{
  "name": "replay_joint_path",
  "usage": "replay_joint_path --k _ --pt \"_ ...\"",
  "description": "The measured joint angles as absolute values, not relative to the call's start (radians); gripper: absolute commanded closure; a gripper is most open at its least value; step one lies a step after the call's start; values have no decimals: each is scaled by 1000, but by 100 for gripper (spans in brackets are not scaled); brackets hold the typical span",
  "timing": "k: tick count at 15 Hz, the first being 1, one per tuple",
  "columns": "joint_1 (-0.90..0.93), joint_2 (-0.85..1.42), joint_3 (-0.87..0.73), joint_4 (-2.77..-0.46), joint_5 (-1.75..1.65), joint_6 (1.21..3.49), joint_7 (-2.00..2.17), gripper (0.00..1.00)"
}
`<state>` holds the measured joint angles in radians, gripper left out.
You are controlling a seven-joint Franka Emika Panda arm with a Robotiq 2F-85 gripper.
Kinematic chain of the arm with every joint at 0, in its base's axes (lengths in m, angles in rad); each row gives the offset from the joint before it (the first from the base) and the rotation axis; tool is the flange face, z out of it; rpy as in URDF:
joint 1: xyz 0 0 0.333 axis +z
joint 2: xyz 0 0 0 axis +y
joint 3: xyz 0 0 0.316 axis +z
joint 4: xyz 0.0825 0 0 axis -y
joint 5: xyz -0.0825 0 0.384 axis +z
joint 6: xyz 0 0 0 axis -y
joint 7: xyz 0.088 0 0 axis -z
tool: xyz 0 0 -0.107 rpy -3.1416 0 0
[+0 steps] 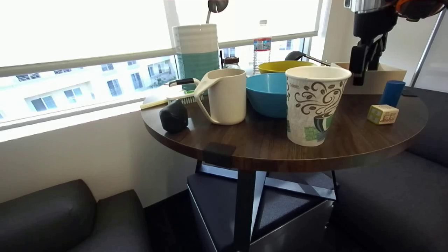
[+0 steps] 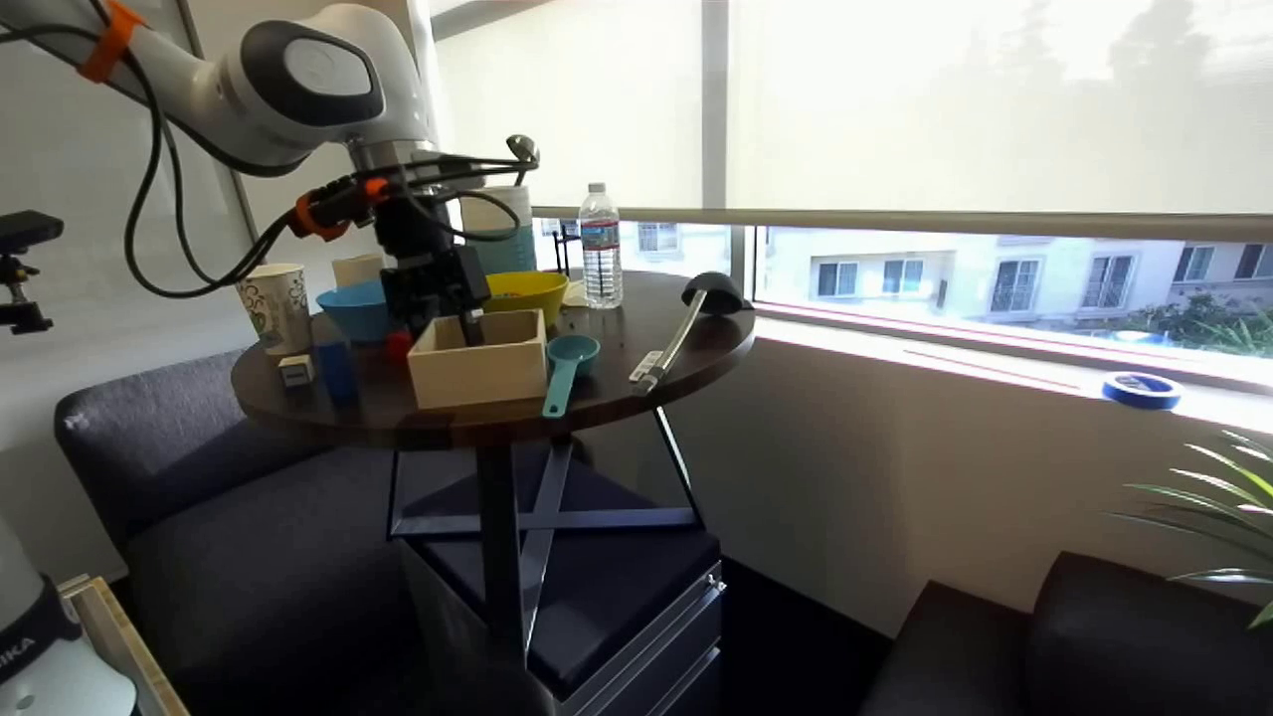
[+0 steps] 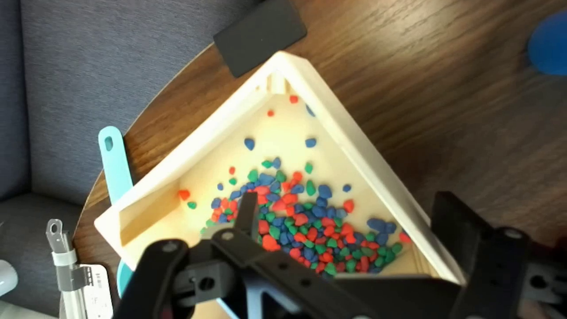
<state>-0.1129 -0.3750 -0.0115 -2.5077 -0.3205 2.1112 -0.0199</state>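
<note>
My gripper [image 3: 347, 199] is open with nothing between its fingers but the wall of a pale wooden box [image 3: 350, 128]. One finger is over the box's inside and the other is outside that wall. I cannot tell whether either finger touches the wall. Small red, green and blue stones [image 3: 305, 217] are heaped in the box, with a few scattered on its floor. In an exterior view the gripper [image 2: 441, 323] points down, one finger dipping inside the box [image 2: 477, 378]. The gripper [image 1: 366, 75] and box [image 1: 388, 80] also show in an exterior view.
On the round table [image 1: 252, 147] are a paper cup [image 1: 311, 108], blue bowl [image 1: 267, 94], yellow bowl [image 2: 522, 293], beige pitcher [image 1: 227, 98], blue cylinder [image 1: 392, 92] and toy block [image 1: 382, 114]. A teal scoop [image 2: 562, 383] leans by the box; a ladle [image 2: 681, 343] and water bottle [image 2: 601, 249] stand near.
</note>
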Motion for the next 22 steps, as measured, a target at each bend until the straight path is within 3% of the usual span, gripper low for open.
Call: replay_joint_path --k 7,15,22 --pt "-85 -483 88 -2458 -488 2040 11 0" --pt "94 -518 32 -2444 -230 2258 -117 0" --pt "214 -491 30 -2429 -102 2255 -256 0"
